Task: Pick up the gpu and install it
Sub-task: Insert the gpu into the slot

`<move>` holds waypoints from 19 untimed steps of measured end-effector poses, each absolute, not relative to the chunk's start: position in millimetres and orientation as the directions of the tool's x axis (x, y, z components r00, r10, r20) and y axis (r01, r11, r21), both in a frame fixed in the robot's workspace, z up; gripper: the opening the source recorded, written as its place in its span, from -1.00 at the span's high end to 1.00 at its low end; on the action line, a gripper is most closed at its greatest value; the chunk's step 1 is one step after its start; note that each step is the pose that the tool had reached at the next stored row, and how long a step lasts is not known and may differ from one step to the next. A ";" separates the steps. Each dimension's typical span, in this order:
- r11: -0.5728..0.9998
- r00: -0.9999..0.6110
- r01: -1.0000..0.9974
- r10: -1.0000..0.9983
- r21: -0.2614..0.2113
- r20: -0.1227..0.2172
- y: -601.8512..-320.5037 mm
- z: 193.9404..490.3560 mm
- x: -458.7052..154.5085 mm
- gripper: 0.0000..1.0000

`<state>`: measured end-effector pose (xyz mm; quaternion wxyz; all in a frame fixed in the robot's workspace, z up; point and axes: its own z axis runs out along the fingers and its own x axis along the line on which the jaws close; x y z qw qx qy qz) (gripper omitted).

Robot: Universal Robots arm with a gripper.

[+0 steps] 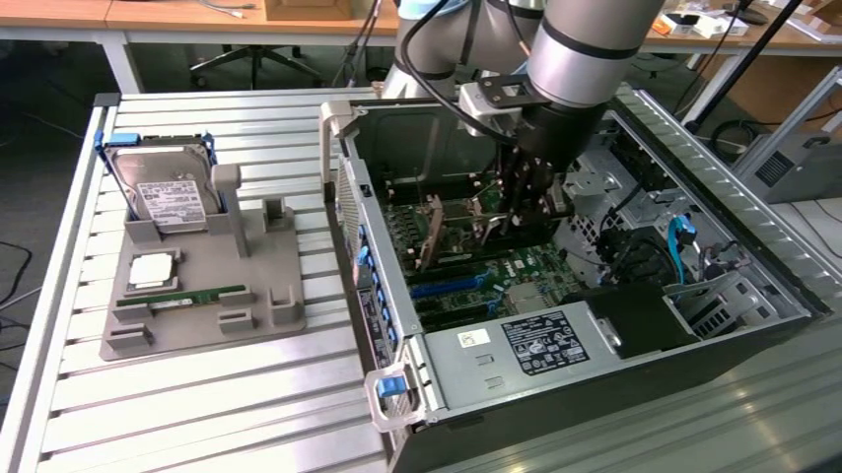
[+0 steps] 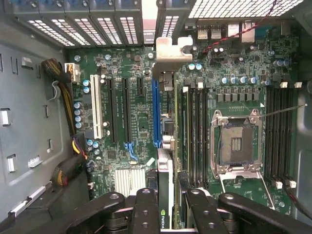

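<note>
The gpu [image 1: 435, 235] stands on edge inside the open computer case [image 1: 394, 296], just above the motherboard. My gripper [image 1: 524, 212] reaches down into the case and is shut on the card. In the wrist view the gpu [image 2: 165, 161] shows edge-on between the black fingers [image 2: 146, 209], and my gripper [image 2: 168, 197] clamps its near end. Its silver end bracket [image 2: 170, 51] points at the rear slot openings. The card's lower edge runs along the blue slot [image 2: 156, 107]; I cannot tell whether it is seated.
A grey fixture [image 1: 276, 305] on the slatted table holds a hard drive [image 1: 161, 189], a processor [image 1: 152, 268] and a green RAM stick [image 1: 197, 294]. Inside the case are the power supply [image 1: 539, 345], the processor socket [image 2: 236, 141] and cable bundles [image 2: 68, 170].
</note>
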<state>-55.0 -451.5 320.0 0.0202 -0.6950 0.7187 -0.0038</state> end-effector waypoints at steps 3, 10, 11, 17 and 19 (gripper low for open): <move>0.034 -0.033 -0.999 -0.999 -0.034 -0.024 -451.7 319.9 -58.0 0.47; 0.034 -0.033 -0.999 -0.999 -0.034 -0.024 -452.4 319.1 -62.1 0.47; 0.034 -0.033 -0.999 -0.999 -0.034 -0.024 -452.5 318.9 -62.7 0.47; 0.034 -0.033 -0.999 -0.999 -0.034 -0.023 -455.1 316.5 -65.9 0.47; 0.034 -0.033 -0.999 -0.999 -0.034 -0.019 -455.2 315.8 -66.2 0.47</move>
